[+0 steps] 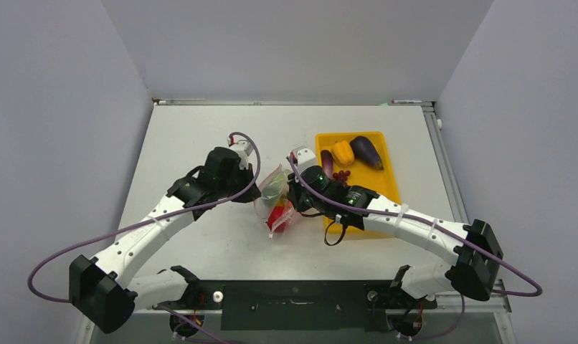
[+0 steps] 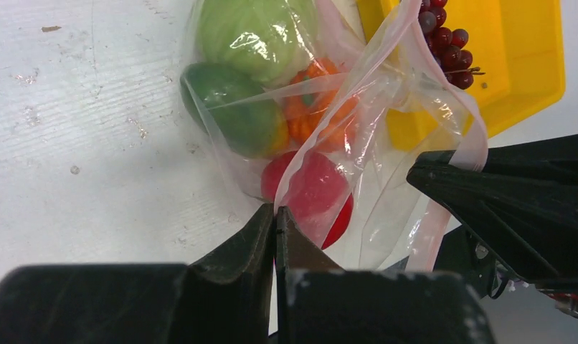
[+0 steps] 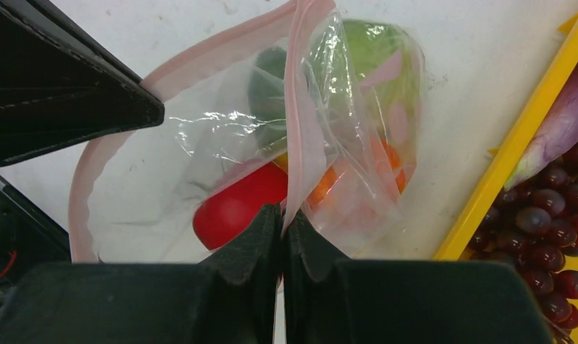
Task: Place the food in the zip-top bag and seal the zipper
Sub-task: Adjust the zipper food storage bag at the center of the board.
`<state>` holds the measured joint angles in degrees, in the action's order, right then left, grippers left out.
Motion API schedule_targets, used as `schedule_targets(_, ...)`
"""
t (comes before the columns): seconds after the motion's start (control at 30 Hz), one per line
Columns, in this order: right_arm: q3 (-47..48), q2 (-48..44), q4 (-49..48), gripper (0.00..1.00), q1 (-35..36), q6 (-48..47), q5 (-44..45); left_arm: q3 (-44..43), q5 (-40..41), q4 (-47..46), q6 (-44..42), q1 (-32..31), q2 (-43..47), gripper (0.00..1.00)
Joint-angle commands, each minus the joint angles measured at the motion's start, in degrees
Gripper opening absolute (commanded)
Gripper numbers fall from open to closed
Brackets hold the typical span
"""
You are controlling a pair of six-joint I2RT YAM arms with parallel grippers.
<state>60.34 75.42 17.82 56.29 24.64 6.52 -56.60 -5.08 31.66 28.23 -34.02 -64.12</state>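
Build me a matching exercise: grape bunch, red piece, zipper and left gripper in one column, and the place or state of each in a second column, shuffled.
1. grape bunch
2. red piece
3. zipper
4. left gripper

A. inside the zip-top bag
B. unsealed, mouth gaping
C. in the yellow tray
D. shut on the bag's edge

Pairs: 1-C, 2-A, 3-B, 4-D
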Motion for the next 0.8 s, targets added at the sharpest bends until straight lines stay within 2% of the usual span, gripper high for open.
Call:
schedule_targets(0.0,2.7,-2.41,-1.5,0.05,-0.18,0.72,0.16,-4.44,-0.89,-2.4,0.45,0.27,2.3,0.0)
schedule_targets(0.2,11.02,-5.09,2.14,0.05,0.0,-1.83,2.05,-13.11,1.07,2.88,-1.49,0.29,6.01,0.0)
schedule_targets(0.33,13.91,-7.19,2.37,0.05,0.13,-2.72,2.31,-15.13,1.96,4.13,-1.83,0.27,8.69,0.03)
schedule_targets(0.6,10.0,-5.91,0.29,0.05,-0.02,-2.08,3.53,-11.98,6.6,4.72,-3.12,0.27,9.83,0.01)
schedule_targets(0.77,9.02,-4.86,-0.5,0.05,-0.13,-1.91,3.76,-13.81,8.79,5.96,-4.62,0.27,9.58,0.0)
